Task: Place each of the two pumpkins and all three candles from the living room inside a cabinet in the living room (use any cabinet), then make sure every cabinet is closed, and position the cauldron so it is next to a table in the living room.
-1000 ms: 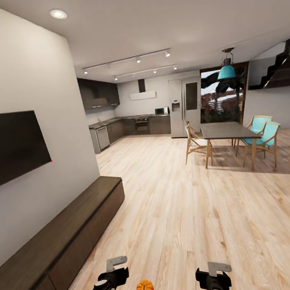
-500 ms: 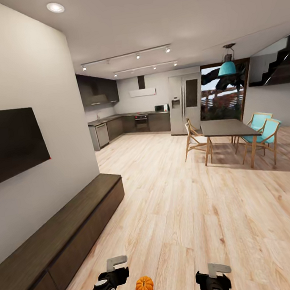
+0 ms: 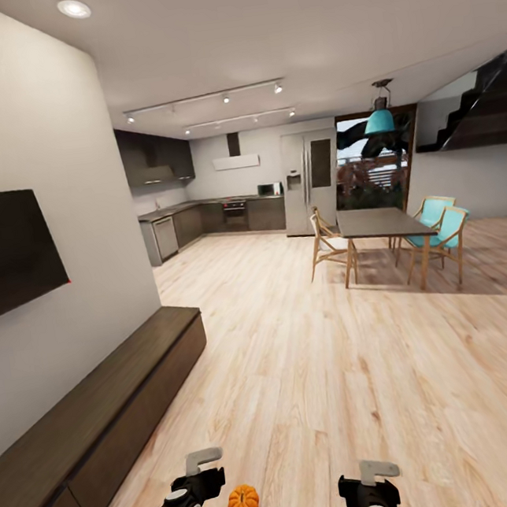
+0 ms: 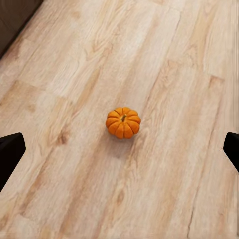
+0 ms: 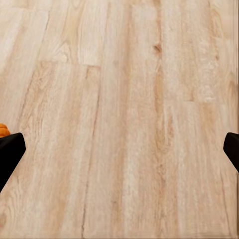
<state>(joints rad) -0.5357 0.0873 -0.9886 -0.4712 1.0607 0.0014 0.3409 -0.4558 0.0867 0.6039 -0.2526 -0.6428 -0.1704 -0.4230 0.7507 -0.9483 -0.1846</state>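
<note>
At bottom centre of the head view, your left gripper and right gripper hang low over the plank floor, with one pumpkin sitting upright on the boards between them, nearer the left. Both claws are spread wide and hold nothing: in the left wrist view the dark fingertips sit at the frame edges, the pumpkin centred between them and well below, a pose that suits a straight descent onto it. Along the left edge runs the low dark cabinet, its fronts closed, under a wall-mounted television. Farther off, right of centre, stands the dining table with chairs; the kitchen lies beyond. No brand, label or writing is legible.
</note>
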